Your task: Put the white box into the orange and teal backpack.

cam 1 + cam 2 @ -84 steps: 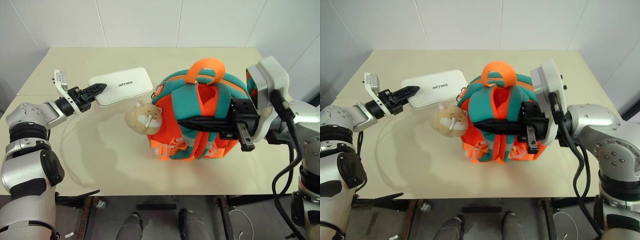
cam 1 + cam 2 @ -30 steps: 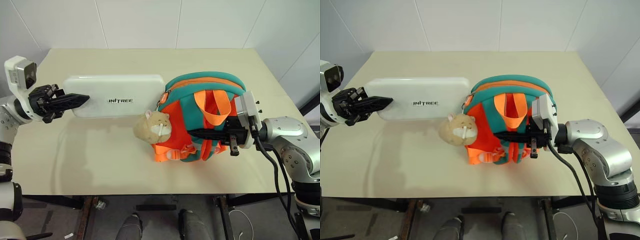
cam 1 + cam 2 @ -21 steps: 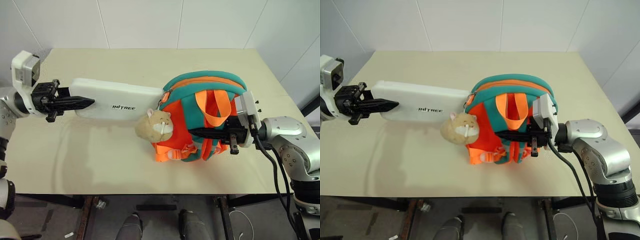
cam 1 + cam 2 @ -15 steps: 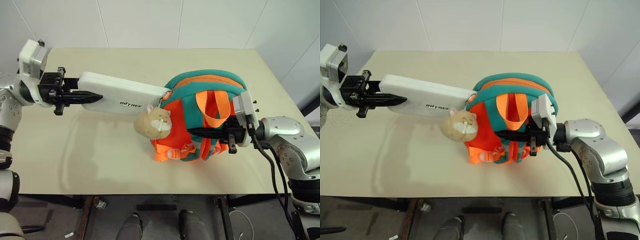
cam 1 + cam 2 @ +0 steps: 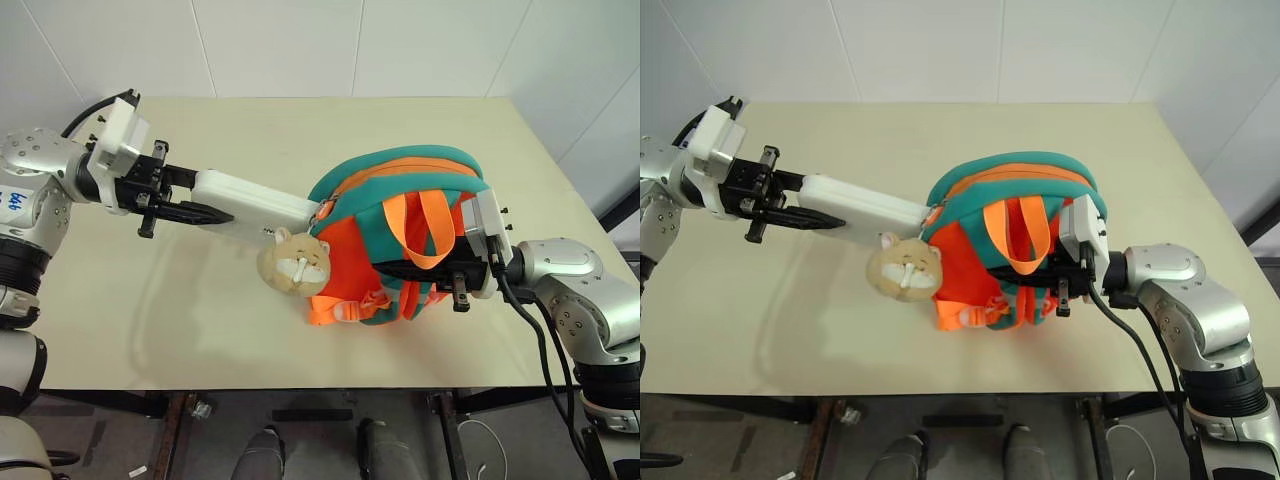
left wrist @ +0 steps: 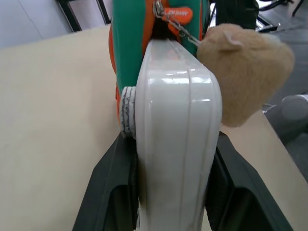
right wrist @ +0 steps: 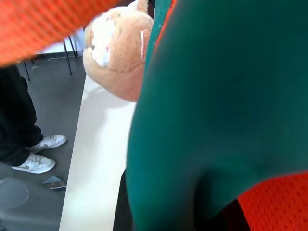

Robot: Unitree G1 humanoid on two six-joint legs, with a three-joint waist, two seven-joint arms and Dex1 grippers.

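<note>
At the left, the left gripper (image 5: 190, 200) clamps the near end of the white box (image 5: 255, 203), its 2 black fingers (image 6: 113, 185) pressed against the box's broad faces. The box is turned on edge and held off the beige surface (image 5: 180, 310), tilted down toward the right. Its far end meets the zipper opening at the left side of the orange and teal backpack (image 5: 400, 235); how far it has gone inside cannot be told. Just below that end hangs the beige plush charm (image 5: 293, 262), touching the backpack's front. The backpack sits on the surface near the middle, its orange handle loop (image 5: 420, 225) draped across the top. At the right, the right gripper (image 5: 415, 270) is pinched shut on the backpack's front fabric, teal cloth bunched over its fingers.
</note>
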